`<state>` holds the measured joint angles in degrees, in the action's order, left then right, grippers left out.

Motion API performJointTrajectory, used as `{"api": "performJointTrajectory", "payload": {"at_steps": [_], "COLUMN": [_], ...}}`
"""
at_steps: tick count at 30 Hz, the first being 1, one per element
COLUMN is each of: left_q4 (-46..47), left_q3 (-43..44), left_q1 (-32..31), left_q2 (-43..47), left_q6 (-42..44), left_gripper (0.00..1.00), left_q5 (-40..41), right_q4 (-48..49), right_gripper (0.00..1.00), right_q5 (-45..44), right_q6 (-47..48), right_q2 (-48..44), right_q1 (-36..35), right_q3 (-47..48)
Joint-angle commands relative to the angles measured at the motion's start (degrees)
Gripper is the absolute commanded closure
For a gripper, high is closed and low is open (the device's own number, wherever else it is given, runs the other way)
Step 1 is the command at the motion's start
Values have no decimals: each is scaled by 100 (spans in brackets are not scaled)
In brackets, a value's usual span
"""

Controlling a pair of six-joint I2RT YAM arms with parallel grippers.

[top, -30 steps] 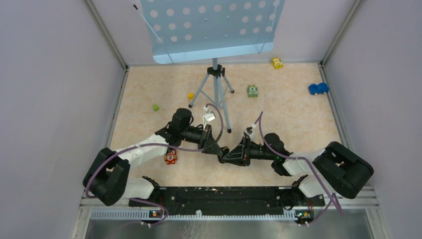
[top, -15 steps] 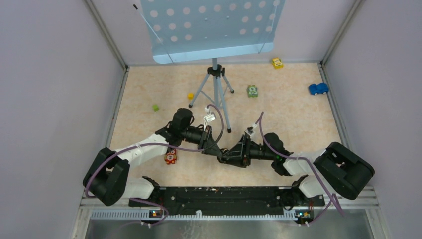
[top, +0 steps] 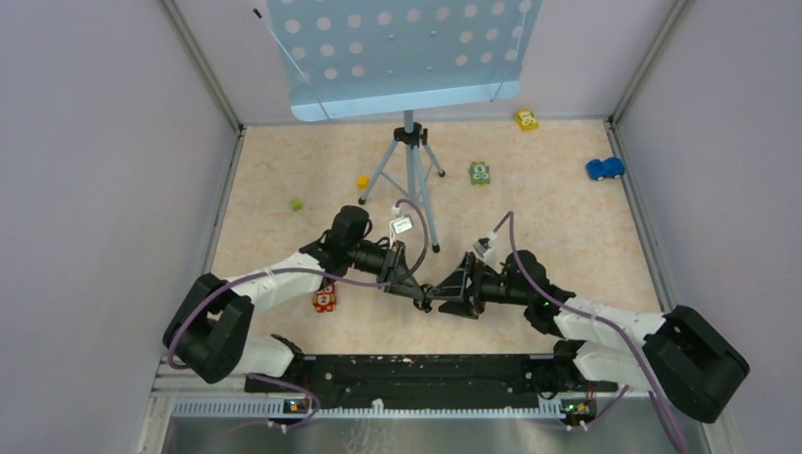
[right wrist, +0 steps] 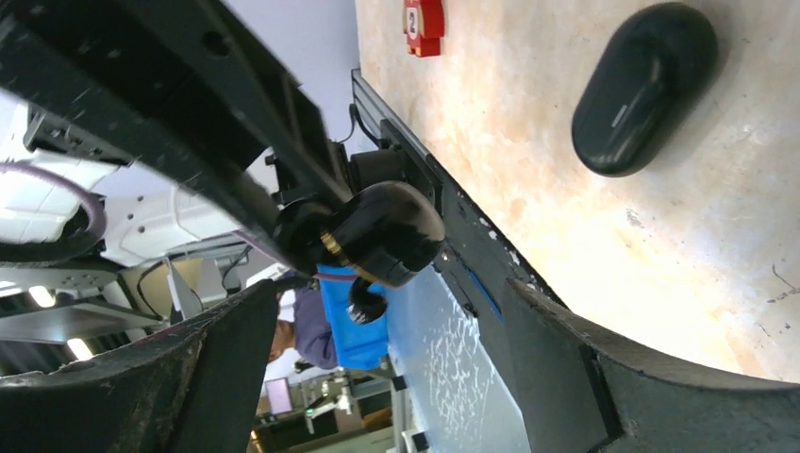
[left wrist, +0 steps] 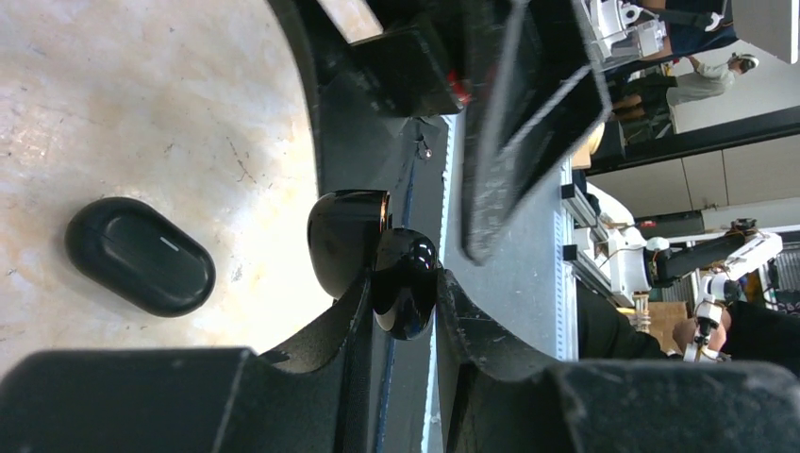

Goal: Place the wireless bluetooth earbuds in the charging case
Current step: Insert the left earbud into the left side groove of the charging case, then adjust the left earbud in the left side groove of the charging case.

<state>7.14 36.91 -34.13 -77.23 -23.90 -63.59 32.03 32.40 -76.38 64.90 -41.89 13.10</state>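
Top external view puts both arms reaching inward, their tips almost meeting close to the middle of the bench's near edge. Farthest left of that meeting point, a red numbered block (top: 324,300) sits beside the left arm. The left gripper (top: 423,296) comes next. In its wrist view the fingers are pressed onto a glossy black earbud (left wrist: 404,283), which is held off the bench with most of its body sticking out past the fingertips. I can make out only this one earbud.

The charging case (left wrist: 140,255) lies flat on the bench, apart from the left claw and touching nothing. It shows as one smooth oval with no visible cavity, so its lid looks shut. From above, the case is hidden under the two claws.

Just to the right, the right gripper (top: 441,298) faces the left one. Its fingers are spread wide and hold nothing, and the earbud hangs in the gap ahead of them, apparently without contact.

Three things could go wrong from here:
- The earbud is small, slick and held on little surface. A knock from the right claw, or a loose hand-over, could flick it out onto the bench or over the near edge.
- The two claws are very close together, so a small misjudged move would bring them into contact.
- If the lid is indeed shut, pressing the earbud down would only push the loose case across the bench. The lid likely needs opening while the case is held steady.
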Motion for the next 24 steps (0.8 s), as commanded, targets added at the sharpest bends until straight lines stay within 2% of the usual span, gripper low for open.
{"api": "performJointTrajectory", "payload": {"at_steps": [1,8,11,14,18,22,24], "left_q4": [275,225,133,238,836,1468,1332], "left_q3": [185,230,261,240,12,-166,-85], "left_q1": [-15,-16,-16,-15,-19,-22,-16], "left_q2": [-122,-18,160,238,346,402,333], "left_q6": [-238,-994,-1333,-1606,-2469,-2977,-2896], "left_gripper": [100,100,100,100,100,100,100], "left_q5": [57,627,841,911,1149,1175,1144], "right_q4": [-778,-1967,-2344,-1974,-1548,-1148,-787], "right_gripper": [14,14,19,25,35,37,38], "right_q5": [-201,-935,-1309,-1288,-1301,-1255,-1161], "right_q6": [513,1286,1460,1410,1379,1385,1327], "right_q2": [-764,-2289,-2716,-2782,-2501,-2161,-2051], "right_q1": [-12,-40,-171,-323,-564,-713,-731], "right_q3": [272,245,327,264,247,292,273]}}
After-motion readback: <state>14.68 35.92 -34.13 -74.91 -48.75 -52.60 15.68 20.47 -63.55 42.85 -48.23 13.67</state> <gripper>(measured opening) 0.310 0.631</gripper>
